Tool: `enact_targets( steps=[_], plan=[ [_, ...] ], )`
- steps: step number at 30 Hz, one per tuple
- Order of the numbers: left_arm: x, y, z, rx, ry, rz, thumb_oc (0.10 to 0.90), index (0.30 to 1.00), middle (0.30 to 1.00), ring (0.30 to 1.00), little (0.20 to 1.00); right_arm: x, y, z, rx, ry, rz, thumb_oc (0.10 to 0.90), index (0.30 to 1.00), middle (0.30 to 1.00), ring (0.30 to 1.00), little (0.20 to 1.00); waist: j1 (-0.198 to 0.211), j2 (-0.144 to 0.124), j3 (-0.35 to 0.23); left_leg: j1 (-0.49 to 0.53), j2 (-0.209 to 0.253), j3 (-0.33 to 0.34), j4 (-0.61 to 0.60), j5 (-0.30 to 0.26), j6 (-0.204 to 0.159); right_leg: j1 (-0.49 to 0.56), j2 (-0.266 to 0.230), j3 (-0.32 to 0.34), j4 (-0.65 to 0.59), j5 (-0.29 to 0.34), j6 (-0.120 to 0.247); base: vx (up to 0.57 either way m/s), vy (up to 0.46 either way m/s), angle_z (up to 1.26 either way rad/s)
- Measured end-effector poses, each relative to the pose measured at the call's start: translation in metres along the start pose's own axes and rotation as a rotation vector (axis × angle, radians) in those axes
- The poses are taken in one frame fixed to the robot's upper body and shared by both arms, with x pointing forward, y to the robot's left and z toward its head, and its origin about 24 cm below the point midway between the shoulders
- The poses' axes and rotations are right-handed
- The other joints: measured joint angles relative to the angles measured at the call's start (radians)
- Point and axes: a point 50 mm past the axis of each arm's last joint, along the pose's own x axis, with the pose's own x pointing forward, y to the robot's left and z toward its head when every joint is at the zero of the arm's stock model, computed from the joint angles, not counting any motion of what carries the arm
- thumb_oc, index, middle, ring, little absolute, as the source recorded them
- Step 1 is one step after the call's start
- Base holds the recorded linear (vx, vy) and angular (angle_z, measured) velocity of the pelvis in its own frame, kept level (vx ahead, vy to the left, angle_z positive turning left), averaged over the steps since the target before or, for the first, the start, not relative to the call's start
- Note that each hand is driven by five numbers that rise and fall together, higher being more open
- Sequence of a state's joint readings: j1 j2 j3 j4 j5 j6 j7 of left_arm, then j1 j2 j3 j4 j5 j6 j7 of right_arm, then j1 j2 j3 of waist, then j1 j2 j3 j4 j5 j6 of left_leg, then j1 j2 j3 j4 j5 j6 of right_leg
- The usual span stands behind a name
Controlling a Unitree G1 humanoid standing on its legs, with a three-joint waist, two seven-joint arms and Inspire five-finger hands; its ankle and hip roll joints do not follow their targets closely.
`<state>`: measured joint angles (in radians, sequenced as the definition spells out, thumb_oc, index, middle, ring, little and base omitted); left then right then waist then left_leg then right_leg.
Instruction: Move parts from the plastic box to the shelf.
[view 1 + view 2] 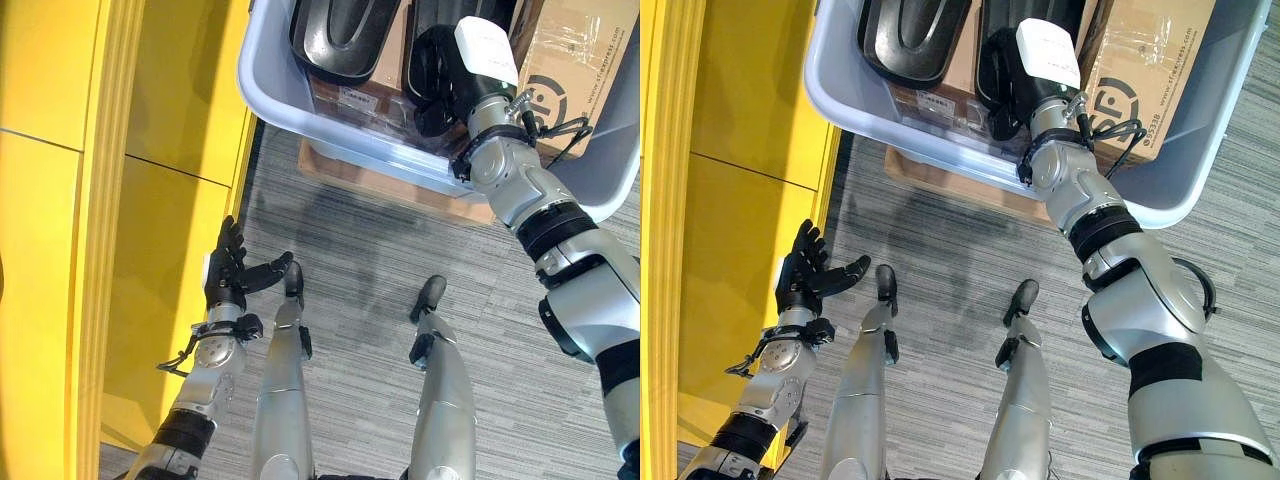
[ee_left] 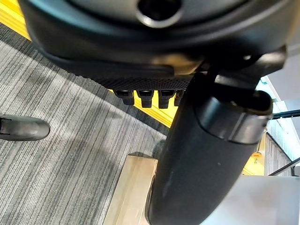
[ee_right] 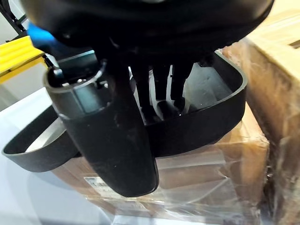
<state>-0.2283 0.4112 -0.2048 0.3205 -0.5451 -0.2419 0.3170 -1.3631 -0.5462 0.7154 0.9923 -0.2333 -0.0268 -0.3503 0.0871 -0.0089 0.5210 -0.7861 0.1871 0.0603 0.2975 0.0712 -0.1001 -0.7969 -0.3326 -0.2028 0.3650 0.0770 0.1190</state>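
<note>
I am reaching my right hand (image 3: 140, 93) down into the grey plastic box (image 1: 1200, 170), and its fingers (image 3: 161, 84) are dipping inside a black tray-shaped part (image 3: 206, 122), with the thumb (image 3: 112, 145) hanging outside the near wall of that part. I cannot tell whether the hand is actually pinching the wall or just sitting around it, since the fingertips are hidden inside the tray. The part is lying on top of a brown cardboard carton wrapped in clear film (image 3: 206, 178), inside the box. A second black part (image 1: 340, 35) is sitting beside it in the box, toward my left, also on a carton. A bigger cardboard box (image 1: 1150, 70) is standing in the right end of the plastic box, just beside my wrist. The plastic box is resting on a low wooden pallet (image 1: 400, 185) over grey carpet (image 1: 360, 250).

My left hand (image 1: 232, 270) is hanging low at my left side with its fingers straight and spread, holding nothing, close to the yellow panel (image 1: 170, 200) on that side.
</note>
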Motion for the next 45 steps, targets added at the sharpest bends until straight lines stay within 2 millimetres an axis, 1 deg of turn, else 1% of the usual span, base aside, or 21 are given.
enact_targets(
  steps=[3, 5, 7, 11, 13, 14, 15, 17, 19, 25, 27, 30, 31, 34, 38, 39, 41, 42, 43, 44, 45],
  plan=[
    [0.001, -0.001, 0.001, -0.001, -0.005, -0.001, 0.9, 1.0, 1.0, 1.0, 1.0, 0.0, -0.003, 0.0, -0.022, -0.009, -0.013, 0.4, 0.3, 0.3, 0.3, 0.3, -0.001, 0.001, 0.0, 0.007, -0.001, 0.002, 0.001, 0.0, 0.0, 0.003, -0.001, 0.001, 0.005, 0.0, 0.0, 0.0, 0.0, 0.0],
    [0.003, -0.002, 0.003, -0.002, -0.011, -0.003, 0.9, 1.0, 1.0, 1.0, 1.0, 0.0, -0.007, -0.003, -0.083, -0.005, -0.01, 0.4, 0.3, 0.3, 0.3, 0.3, 0.001, 0.001, 0.0, 0.017, 0.0, 0.004, 0.001, 0.001, 0.0, 0.009, -0.002, 0.002, 0.009, -0.002, -0.003, -0.05, 0.0, 0.0],
    [0.003, -0.002, 0.004, -0.003, -0.013, -0.003, 0.9, 1.0, 1.0, 1.0, 1.0, -0.003, -0.004, -0.007, -0.11, -0.005, 0.009, 0.4, 0.3, 0.3, 0.3, 0.3, 0.0, 0.002, 0.0, 0.027, 0.0, 0.003, -0.002, 0.012, -0.004, 0.018, -0.001, 0.001, 0.01, 0.001, 0.0, -0.09, 0.007, 0.01],
    [0.004, -0.001, 0.003, -0.003, -0.011, 0.002, 0.9, 1.0, 1.0, 1.0, 1.0, -0.013, 0.002, -0.008, -0.153, -0.042, 0.052, 0.4, 0.3, 0.3, 0.3, 0.3, -0.003, 0.003, 0.001, 0.077, 0.002, 0.006, -0.022, 0.01, 0.0, 0.069, 0.007, -0.001, -0.014, 0.003, -0.001, 0.0, -0.001, -0.01],
    [0.004, -0.001, 0.002, -0.002, -0.007, 0.004, 0.9, 1.0, 1.0, 1.0, 1.0, -0.017, 0.005, -0.01, -0.174, -0.053, 0.088, 0.4, 0.3, 0.3, 0.3, 0.3, -0.003, 0.007, 0.001, 0.121, 0.002, 0.009, -0.041, 0.01, -0.001, 0.111, 0.013, -0.003, -0.03, 0.003, 0.0, 0.0, 0.0, 0.0],
    [0.004, 0.001, 0.001, -0.002, -0.002, 0.01, 0.9, 1.0, 1.0, 1.0, 1.0, -0.024, 0.007, -0.011, -0.176, -0.075, 0.116, 0.4, 0.3, 0.3, 0.3, 0.3, -0.001, 0.007, 0.001, 0.15, 0.001, 0.011, -0.058, 0.013, -0.004, 0.142, 0.015, -0.009, -0.047, 0.005, 0.001, 0.0, 0.001, 0.03],
    [0.003, 0.003, -0.002, 0.002, 0.008, 0.02, 0.9, 1.0, 1.0, 1.0, 1.0, -0.03, 0.013, -0.013, -0.169, -0.084, 0.139, 0.4, 0.3, 0.3, 0.3, 0.3, -0.003, 0.007, 0.001, 0.177, 0.001, 0.01, -0.065, 0.019, -0.012, 0.173, 0.017, -0.014, -0.058, 0.011, 0.008, 0.0, 0.0, 0.0],
    [0.001, 0.006, -0.003, 0.005, 0.012, 0.025, 0.9, 1.0, 1.0, 1.0, 1.0, -0.038, 0.02, -0.019, -0.192, -0.087, 0.163, 0.4, 0.3, 0.3, 0.3, 0.3, -0.004, 0.007, 0.0, 0.228, 0.002, 0.013, -0.083, 0.016, -0.011, 0.229, 0.02, -0.023, -0.086, 0.012, 0.01, 0.0, 0.0, 0.0],
    [0.001, 0.007, -0.004, 0.006, 0.016, 0.028, 0.9, 1.0, 1.0, 1.0, 1.0, -0.045, 0.017, -0.02, -0.18, -0.105, 0.154, 0.4, 0.3, 0.3, 0.3, 0.3, -0.004, 0.007, 0.001, 0.26, 0.001, 0.016, -0.097, 0.017, -0.011, 0.263, 0.021, -0.027, -0.103, 0.017, 0.016, 0.0, 0.0, 0.0],
    [-0.005, 0.014, -0.01, 0.01, 0.041, 0.033, 0.9, 1.0, 1.0, 1.0, 1.0, -0.066, 0.033, -0.032, -0.174, -0.095, 0.232, 0.4, 0.3, 0.3, 0.3, 0.3, -0.007, 0.006, 0.001, 0.395, 0.003, 0.034, -0.145, 0.015, -0.012, 0.402, 0.029, -0.035, -0.171, 0.03, 0.02, 0.01, 0.002, -0.03],
    [-0.006, 0.019, -0.009, 0.006, 0.037, 0.047, 0.9, 1.0, 1.0, 1.0, 1.0, -0.07, 0.031, -0.031, -0.164, -0.112, 0.232, 0.4, 0.3, 0.3, 0.3, 0.3, -0.009, 0.005, 0.001, 0.41, 0.004, 0.042, -0.149, 0.014, -0.012, 0.419, 0.035, -0.03, -0.193, 0.042, 0.02, 0.0, -0.004, -0.12],
    [-0.008, 0.027, -0.01, 0.006, 0.041, 0.067, 0.9, 1.0, 1.0, 1.0, 1.0, -0.075, 0.027, -0.027, -0.17, -0.161, 0.215, 0.4, 0.3, 0.3, 0.3, 0.3, -0.025, 0.005, 0.0, 0.427, 0.006, 0.046, -0.152, 0.012, -0.015, 0.444, 0.042, -0.028, -0.221, 0.056, 0.018, 0.02, -0.006, -0.06],
    [-0.008, 0.028, -0.011, 0.009, 0.048, 0.069, 0.9, 1.0, 1.0, 1.0, 1.0, -0.075, 0.024, -0.026, -0.167, -0.171, 0.205, 0.4, 0.3, 0.3, 0.3, 0.3, -0.032, 0.005, 0.0, 0.438, 0.007, 0.048, -0.157, 0.013, -0.016, 0.456, 0.044, -0.027, -0.233, 0.065, 0.02, 0.03, -0.011, -0.1],
    [-0.012, 0.03, -0.016, 0.016, 0.069, 0.061, 0.9, 1.0, 1.0, 1.0, 1.0, -0.076, 0.016, -0.025, -0.159, -0.182, 0.176, 0.4, 0.3, 0.3, 0.3, 0.3, -0.032, 0.003, 0.0, 0.475, 0.014, 0.062, -0.17, 0.013, -0.017, 0.493, 0.052, -0.022, -0.264, 0.078, 0.018, 0.02, -0.007, -0.11],
    [-0.015, 0.031, -0.018, 0.018, 0.081, 0.048, 0.9, 1.0, 1.0, 1.0, 1.0, -0.075, 0.0, -0.023, -0.156, -0.2, 0.125, 0.4, 0.3, 0.3, 0.3, 0.3, -0.038, 0.002, -0.001, 0.532, 0.022, 0.078, -0.198, 0.02, -0.026, 0.539, 0.069, -0.015, -0.297, 0.091, 0.017, 0.02, -0.009, -0.12],
    [-0.018, 0.032, -0.021, 0.02, 0.091, 0.042, 0.9, 1.0, 1.0, 1.0, 1.0, -0.075, -0.004, -0.022, -0.151, -0.211, 0.11, 0.4, 0.3, 0.3, 0.3, 0.3, -0.034, 0.0, -0.004, 0.546, 0.024, 0.084, -0.204, 0.018, -0.024, 0.548, 0.071, -0.009, -0.301, 0.091, 0.017, 0.02, -0.013, -0.16],
    [-0.018, 0.034, -0.019, 0.017, 0.085, 0.045, 0.9, 1.0, 1.0, 1.0, 1.0, -0.074, -0.014, -0.018, -0.14, -0.23, 0.07, 0.4, 0.3, 0.3, 0.3, 0.3, -0.044, -0.007, -0.01, 0.551, 0.031, 0.094, -0.208, 0.015, -0.022, 0.55, 0.077, -0.001, -0.314, 0.098, 0.015, 0.03, -0.021, -0.13],
    [-0.02, 0.035, -0.021, 0.019, 0.097, 0.05, 0.9, 1.0, 1.0, 1.0, 1.0, -0.074, -0.015, -0.018, -0.14, -0.233, 0.069, 0.4, 0.3, 0.3, 0.3, 0.3, -0.045, -0.007, -0.01, 0.559, 0.032, 0.096, -0.209, 0.021, -0.031, 0.558, 0.079, -0.002, -0.317, 0.102, 0.014, 0.05, -0.023, -0.12],
    [-0.02, 0.037, -0.02, 0.013, 0.099, 0.056, 0.9, 1.0, 1.0, 1.0, 1.0, -0.074, -0.014, -0.017, -0.142, -0.237, 0.081, 0.4, 0.3, 0.3, 0.3, 0.3, -0.056, -0.009, -0.008, 0.603, 0.036, 0.104, -0.224, 0.022, -0.032, 0.593, 0.083, 0.001, -0.326, 0.101, 0.014, 0.07, -0.029, -0.13],
    [-0.023, 0.04, -0.022, 0.014, 0.109, 0.059, 0.9, 1.0, 1.0, 1.0, 1.0, -0.075, -0.012, -0.018, -0.143, -0.236, 0.099, 0.4, 0.3, 0.3, 0.3, 0.3, -0.054, -0.009, -0.008, 0.634, 0.036, 0.113, -0.236, 0.021, -0.032, 0.617, 0.086, 0.004, -0.332, 0.101, 0.014, 0.04, -0.009, -0.15],
    [-0.027, 0.043, -0.025, 0.02, 0.119, 0.059, 0.9, 1.0, 1.0, 1.0, 1.0, -0.077, -0.01, -0.02, -0.142, -0.232, 0.108, 0.4, 0.3, 0.3, 0.3, 0.3, -0.055, -0.009, -0.037, 0.64, 0.039, 0.115, -0.237, 0.012, -0.03, 0.623, 0.086, 0.005, -0.333, 0.095, 0.016, 0.04, -0.011, -0.1]
  ],
)
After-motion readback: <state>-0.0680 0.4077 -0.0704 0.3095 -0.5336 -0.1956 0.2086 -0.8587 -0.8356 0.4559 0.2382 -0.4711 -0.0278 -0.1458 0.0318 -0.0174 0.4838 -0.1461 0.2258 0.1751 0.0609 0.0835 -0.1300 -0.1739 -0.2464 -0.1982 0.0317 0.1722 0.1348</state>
